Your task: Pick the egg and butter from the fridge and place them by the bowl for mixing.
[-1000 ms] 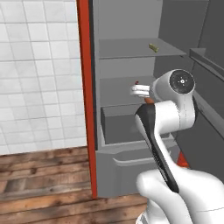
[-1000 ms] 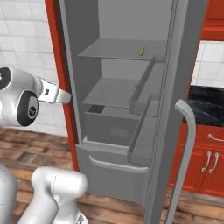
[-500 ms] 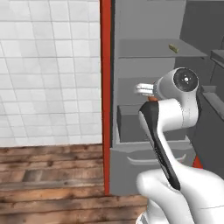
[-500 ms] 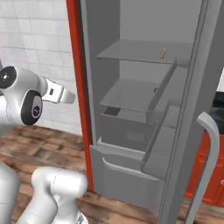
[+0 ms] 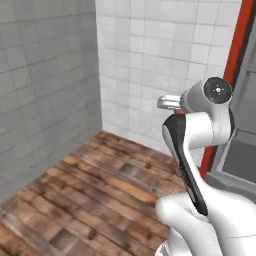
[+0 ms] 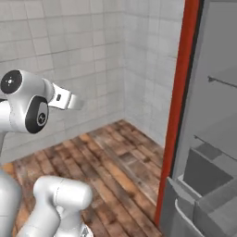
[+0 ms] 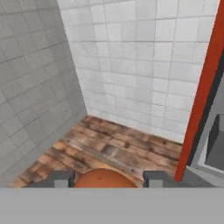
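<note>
In the hand view the egg (image 7: 104, 178), orange-brown and rounded, sits between my two dark fingertips (image 7: 61, 178); the gripper (image 7: 105, 180) is shut on it. The hand (image 5: 168, 102) is held high in front of the arm and points at the tiled corner, away from the fridge. From the right base view the same hand (image 6: 69, 101) reaches out to the right. The grey fridge (image 6: 210, 176) stands open at the right edge, with its shelves and drawer (image 5: 242, 160) partly in frame. The butter and the bowl are out of view.
A red vertical panel (image 6: 179, 115) borders the fridge's left side. White tiled walls (image 5: 150, 55) meet in a corner ahead, and a grey tiled wall (image 5: 45, 80) runs along the left. Wooden plank floor (image 5: 95, 190) lies open in front.
The whole picture has swung left, so the base has turned: the fridge has slid from the centre to the right edge, and the tiled corner has come into view. The grip is unchanged.
</note>
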### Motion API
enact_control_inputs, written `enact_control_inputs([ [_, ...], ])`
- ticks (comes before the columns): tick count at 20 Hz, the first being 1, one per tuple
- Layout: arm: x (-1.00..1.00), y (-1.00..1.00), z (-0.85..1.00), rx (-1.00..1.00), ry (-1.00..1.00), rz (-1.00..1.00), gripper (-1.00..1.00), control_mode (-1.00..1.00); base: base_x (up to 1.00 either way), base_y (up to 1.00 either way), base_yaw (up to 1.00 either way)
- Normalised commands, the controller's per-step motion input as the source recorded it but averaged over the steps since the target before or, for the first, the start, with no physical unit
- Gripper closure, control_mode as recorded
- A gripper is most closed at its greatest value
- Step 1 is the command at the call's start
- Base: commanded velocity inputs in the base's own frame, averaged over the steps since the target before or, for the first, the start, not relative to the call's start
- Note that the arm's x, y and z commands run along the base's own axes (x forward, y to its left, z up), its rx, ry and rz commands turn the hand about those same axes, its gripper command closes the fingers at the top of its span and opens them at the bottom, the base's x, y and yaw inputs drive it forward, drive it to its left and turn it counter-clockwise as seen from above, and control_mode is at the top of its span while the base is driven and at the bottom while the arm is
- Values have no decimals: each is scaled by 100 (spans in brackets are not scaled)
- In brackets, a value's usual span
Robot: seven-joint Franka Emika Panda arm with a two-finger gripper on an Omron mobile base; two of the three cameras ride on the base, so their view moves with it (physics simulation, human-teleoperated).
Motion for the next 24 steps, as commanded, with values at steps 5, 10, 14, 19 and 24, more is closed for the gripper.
enact_control_inputs([
  [5, 0, 0, 0, 0, 0, 0, 100, 100, 0, 14, 100],
  [10, 0, 0, 0, 0, 0, 0, 100, 100, 0, 1, 100],
  [14, 0, 0, 0, 0, 0, 0, 100, 100, 0, 0, 100],
  [19, 0, 0, 0, 0, 0, 0, 100, 100, -1, 0, 100],
  [24, 0, 0, 0, 0, 0, 0, 100, 100, 0, 0, 99],
])
